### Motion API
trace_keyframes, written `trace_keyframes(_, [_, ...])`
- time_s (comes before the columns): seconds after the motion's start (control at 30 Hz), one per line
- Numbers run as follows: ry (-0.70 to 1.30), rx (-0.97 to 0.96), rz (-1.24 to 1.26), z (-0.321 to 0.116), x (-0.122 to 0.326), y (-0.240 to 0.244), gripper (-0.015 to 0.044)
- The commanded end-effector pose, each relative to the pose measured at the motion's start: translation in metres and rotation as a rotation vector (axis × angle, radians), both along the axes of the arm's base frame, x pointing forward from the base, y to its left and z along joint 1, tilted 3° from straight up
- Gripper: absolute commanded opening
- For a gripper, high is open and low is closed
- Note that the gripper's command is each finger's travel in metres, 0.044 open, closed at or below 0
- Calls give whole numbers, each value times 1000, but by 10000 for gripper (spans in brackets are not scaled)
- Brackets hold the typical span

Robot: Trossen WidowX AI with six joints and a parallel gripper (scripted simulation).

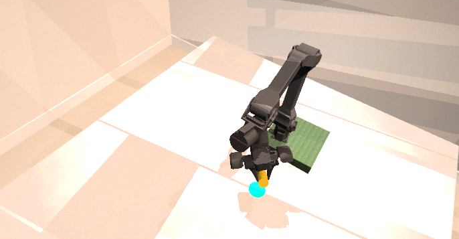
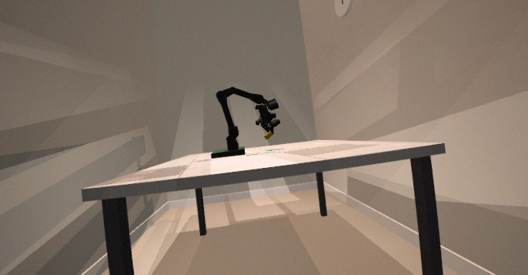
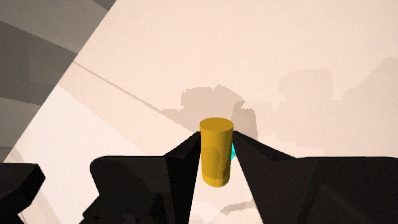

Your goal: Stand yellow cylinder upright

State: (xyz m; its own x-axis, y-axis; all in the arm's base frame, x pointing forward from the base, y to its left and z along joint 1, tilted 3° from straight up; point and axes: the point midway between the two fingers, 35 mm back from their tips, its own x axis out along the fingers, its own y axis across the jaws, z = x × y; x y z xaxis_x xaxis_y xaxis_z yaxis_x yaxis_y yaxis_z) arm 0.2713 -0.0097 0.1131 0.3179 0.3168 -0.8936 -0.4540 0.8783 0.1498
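The yellow tall cylinder (image 1: 263,180) (image 2: 269,135) (image 3: 216,155) is held in the air above the table, tilted well away from upright. My gripper (image 1: 263,176) (image 2: 270,132) (image 3: 216,135) is shut on it, one finger on each side. The cyan circle (image 1: 256,190) (image 2: 269,151) lies flat on the table below the cylinder. In the top view the cylinder's end overlaps the circle's upper edge. In the wrist view only a sliver of the circle (image 3: 233,151) shows, the rest hidden behind the cylinder and the right finger.
The arm stands on a green base block (image 1: 312,141) (image 2: 228,152) behind the circle. The white table (image 1: 401,181) (image 2: 327,165) carries patches of shadow, some from the arm. The table's edge shows at the left of the wrist view.
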Motion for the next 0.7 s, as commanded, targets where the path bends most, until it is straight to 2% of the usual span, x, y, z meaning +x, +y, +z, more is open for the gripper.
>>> trace_keyframes(0.0, [-31, 23, -1, -1, 0, 0, 105])
trace_keyframes(0.67, [-149, 112, -25, -2, 2, -4, 105])
